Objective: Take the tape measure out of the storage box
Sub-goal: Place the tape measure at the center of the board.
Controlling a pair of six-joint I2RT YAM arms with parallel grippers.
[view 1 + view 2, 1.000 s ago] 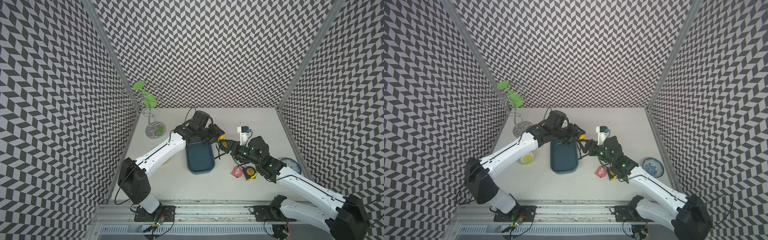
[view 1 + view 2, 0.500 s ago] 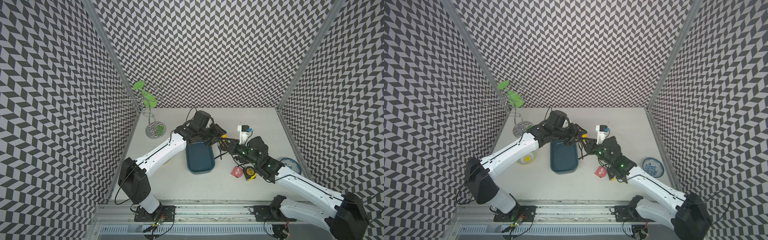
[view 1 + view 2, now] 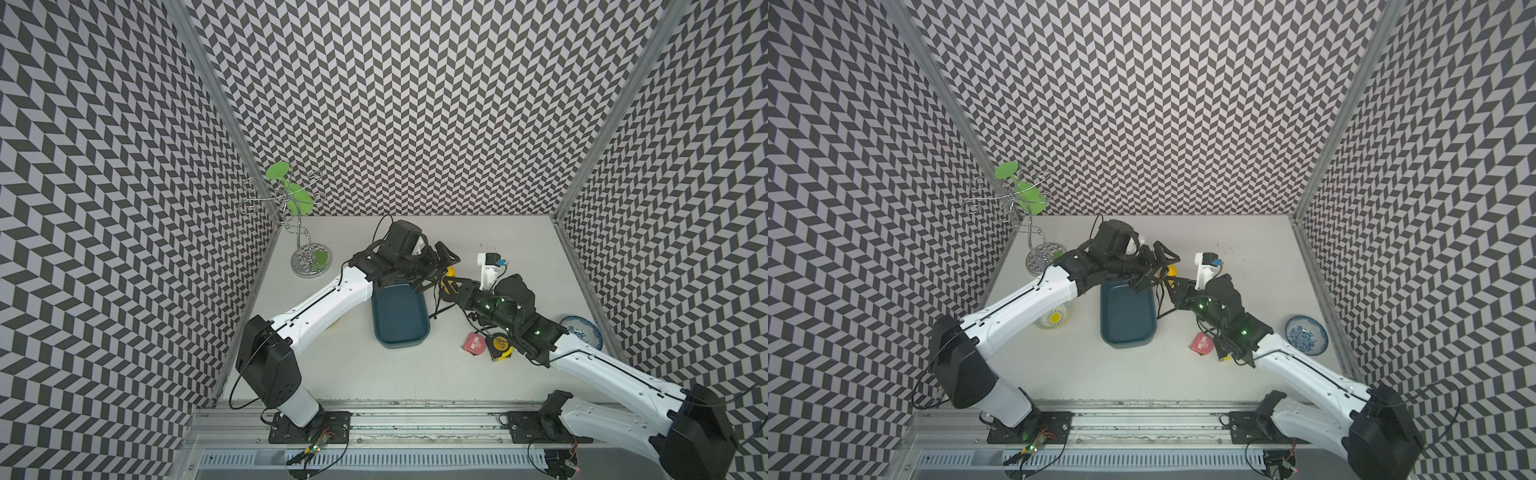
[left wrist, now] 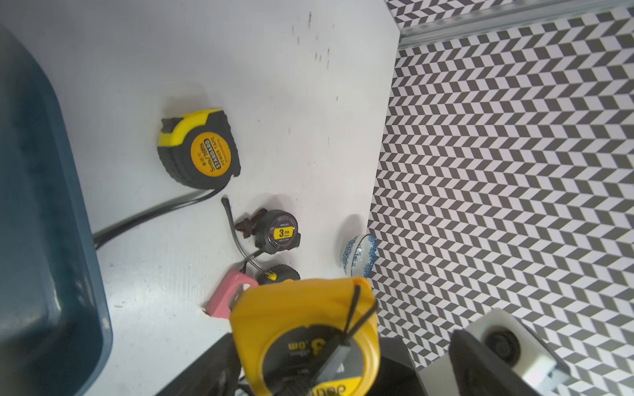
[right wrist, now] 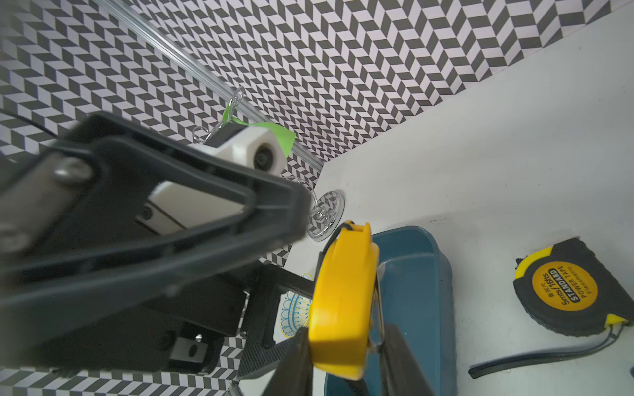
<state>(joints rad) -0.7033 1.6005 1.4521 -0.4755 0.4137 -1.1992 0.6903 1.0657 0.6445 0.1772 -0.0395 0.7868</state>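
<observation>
Holding: the right gripper (image 5: 346,356) is pinched on the flat sides of the yellow tape measure (image 5: 343,298), one dark finger (image 5: 295,360) against each face.
Left gripper: the left gripper (image 3: 436,270) stands spread wide, facing the right gripper. In the right wrist view one of its fingers (image 5: 154,223) stands just beside the yellow case and seems to be apart from it.
Task thing: the yellow tape measure is raised off the counter (image 3: 415,374) at the tip of the right gripper, between the two grippers, and it is not lying in the box.
Storage box: the storage box (image 3: 401,316) is teal and bare inside. It sits on the counter below the left gripper, and its far end is near both grippers.
Under the right arm: a black-and-yellow tape measure (image 4: 200,151) lies flat on the counter with its strap trailing.
Farther back along that arm: a small black tape measure (image 4: 279,231) and a pink tape measure (image 4: 230,295) lie near each other.
Dish: a blue-patterned dish (image 3: 581,331) sits well apart from the right gripper, by the side wall.
</observation>
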